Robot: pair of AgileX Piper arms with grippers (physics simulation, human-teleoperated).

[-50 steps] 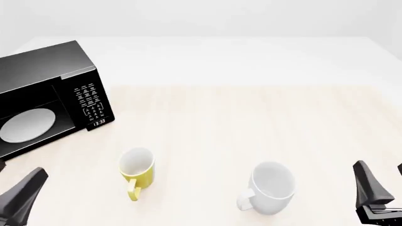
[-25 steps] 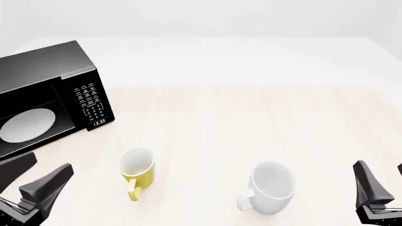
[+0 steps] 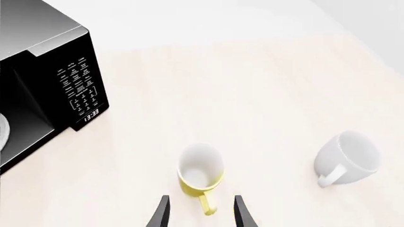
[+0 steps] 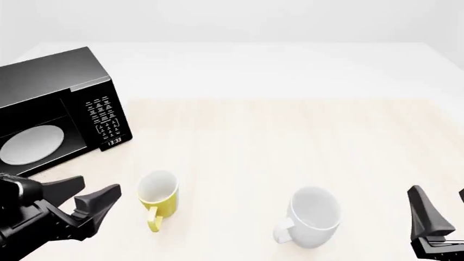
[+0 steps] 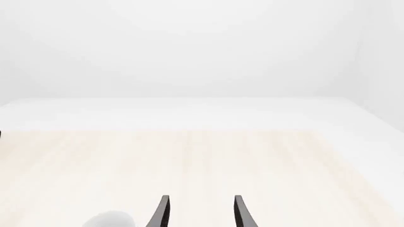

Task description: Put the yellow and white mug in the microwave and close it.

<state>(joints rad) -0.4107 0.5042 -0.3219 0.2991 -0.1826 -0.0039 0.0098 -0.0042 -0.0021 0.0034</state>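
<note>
The yellow mug [image 4: 158, 198] stands upright and empty on the counter [image 4: 275, 141], handle toward the arms, near the open microwave [image 4: 54, 111] holding only its turntable plate [image 4: 30, 144]. The left gripper [image 4: 86, 197] hangs just beside the mug, jaws wide; the right gripper [image 5: 198, 210] is likewise spread, empty. A white mug [image 4: 312, 216] sits apart, empty.

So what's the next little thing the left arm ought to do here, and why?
Probably ease the left gripper forward and down around the yellow and white mug. Its fingers are open and empty, the mug's handle points back between them, and the microwave already stands open with its turntable showing.
</note>
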